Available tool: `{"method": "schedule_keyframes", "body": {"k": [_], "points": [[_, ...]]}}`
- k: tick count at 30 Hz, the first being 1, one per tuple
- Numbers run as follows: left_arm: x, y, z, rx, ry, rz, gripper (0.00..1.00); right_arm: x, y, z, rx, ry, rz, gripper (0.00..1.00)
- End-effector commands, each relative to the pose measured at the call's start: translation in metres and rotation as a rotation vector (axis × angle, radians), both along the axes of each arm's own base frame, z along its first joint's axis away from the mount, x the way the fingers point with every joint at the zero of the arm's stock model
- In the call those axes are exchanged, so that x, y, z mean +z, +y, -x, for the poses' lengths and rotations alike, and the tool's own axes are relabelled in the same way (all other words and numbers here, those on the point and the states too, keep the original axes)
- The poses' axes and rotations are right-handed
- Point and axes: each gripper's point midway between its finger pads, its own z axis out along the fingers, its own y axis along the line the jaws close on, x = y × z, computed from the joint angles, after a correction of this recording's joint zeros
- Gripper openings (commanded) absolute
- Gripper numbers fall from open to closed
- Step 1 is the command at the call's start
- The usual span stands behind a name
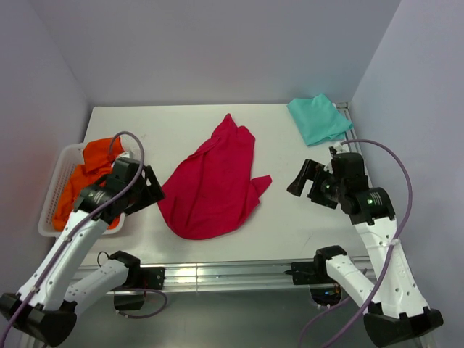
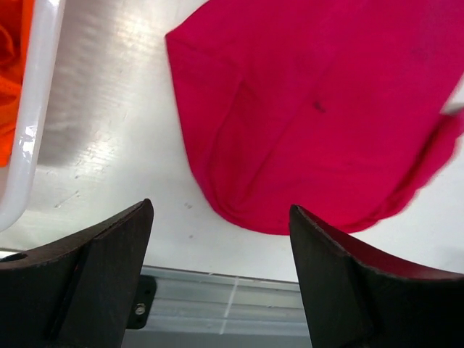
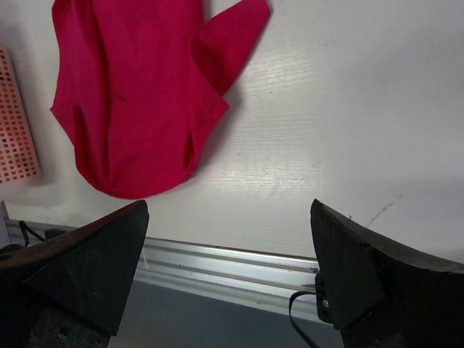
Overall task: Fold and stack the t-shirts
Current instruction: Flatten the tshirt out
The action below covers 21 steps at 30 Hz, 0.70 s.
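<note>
A crimson-red t-shirt (image 1: 212, 181) lies crumpled and spread in the middle of the white table; it also shows in the left wrist view (image 2: 319, 109) and the right wrist view (image 3: 138, 94). A teal-green t-shirt (image 1: 317, 119) lies folded at the far right corner. Orange garments (image 1: 88, 172) fill the white basket (image 1: 52, 217) at the left. My left gripper (image 1: 151, 190) is open and empty, just left of the red shirt. My right gripper (image 1: 303, 180) is open and empty, right of the red shirt's sleeve, above bare table.
The table's front edge is an aluminium rail (image 1: 217, 274). Grey walls close in the table at the back and both sides. The basket's rim (image 2: 29, 123) is close to the left gripper.
</note>
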Motion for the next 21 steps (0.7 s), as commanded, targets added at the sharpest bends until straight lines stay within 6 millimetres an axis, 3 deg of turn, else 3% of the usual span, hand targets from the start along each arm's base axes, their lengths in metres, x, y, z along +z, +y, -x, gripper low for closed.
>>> {"method": "schedule_keyframes", "body": {"k": [1,3,7,11,17,21], "points": [[-0.026,0.0,0.004,-0.022,0.074,-0.036,0.81,-0.005,0.013,-0.012,0.034,-0.008,-0.046,1.0],[-0.044,0.001,0.01,-0.024,0.117,-0.05,0.78,-0.006,0.014,-0.017,0.019,-0.01,-0.057,1.0],[-0.04,-0.002,0.001,-0.031,0.12,-0.062,0.75,-0.01,0.009,-0.03,-0.03,0.035,-0.032,1.0],[-0.057,-0.008,-0.007,0.008,0.165,-0.046,0.69,-0.01,0.008,-0.045,-0.064,0.02,-0.027,1.0],[-0.062,-0.012,-0.034,0.034,0.139,-0.076,0.67,-0.003,0.014,-0.055,-0.053,0.019,-0.05,0.99],[-0.082,-0.01,-0.045,0.037,0.174,-0.131,0.65,0.004,0.012,-0.058,-0.03,0.028,-0.014,0.99]]}}
